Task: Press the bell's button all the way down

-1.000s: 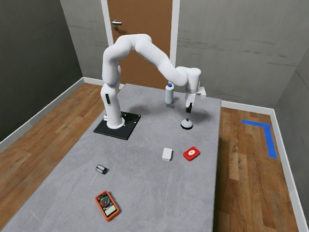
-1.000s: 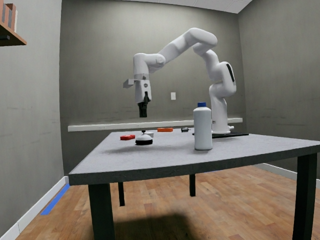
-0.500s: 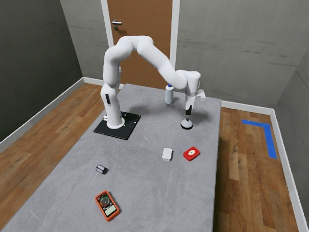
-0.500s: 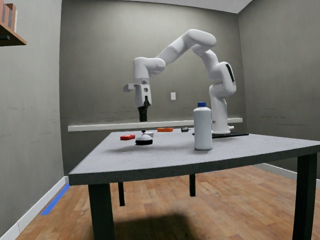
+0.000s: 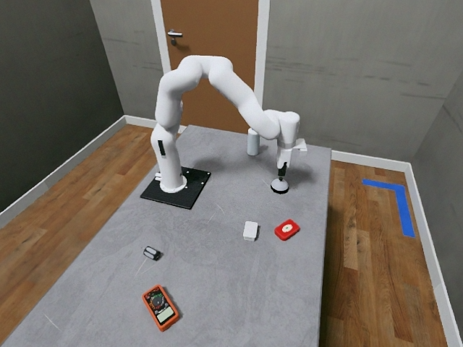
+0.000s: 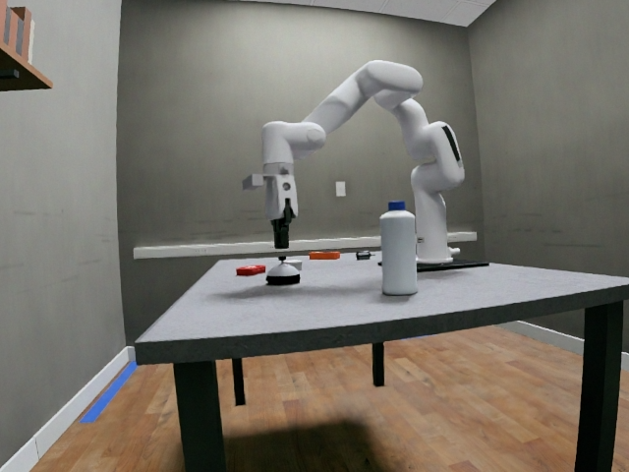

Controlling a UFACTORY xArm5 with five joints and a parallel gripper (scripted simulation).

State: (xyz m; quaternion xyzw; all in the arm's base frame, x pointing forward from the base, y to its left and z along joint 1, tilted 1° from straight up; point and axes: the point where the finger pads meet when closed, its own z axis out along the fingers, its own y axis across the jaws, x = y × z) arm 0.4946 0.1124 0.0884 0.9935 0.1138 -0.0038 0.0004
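My pincer [image 6: 280, 246]: fingers together, holding nothing | bell [image 6: 282, 273]: directly below my tips, small gap | bottle [image 6: 398, 254]: well aside

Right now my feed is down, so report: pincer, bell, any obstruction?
Pincer shut, empty, just above bell. Button up, not yet pressed. White bottle well aside; path free.

A small test room or lab: grey walls, wood-plank floor with white skirting, and a brown door [image 5: 209, 56] at 12 o'clock. A white arm [image 5: 231, 93] is bolted by a black base plate [image 5: 194, 179] to a grey bench [image 5: 231, 291]. Blue floor tape [image 5: 401, 202] marks 3 o'clock, and a multimeter [image 5: 160, 306] lies at 7 o'clock.
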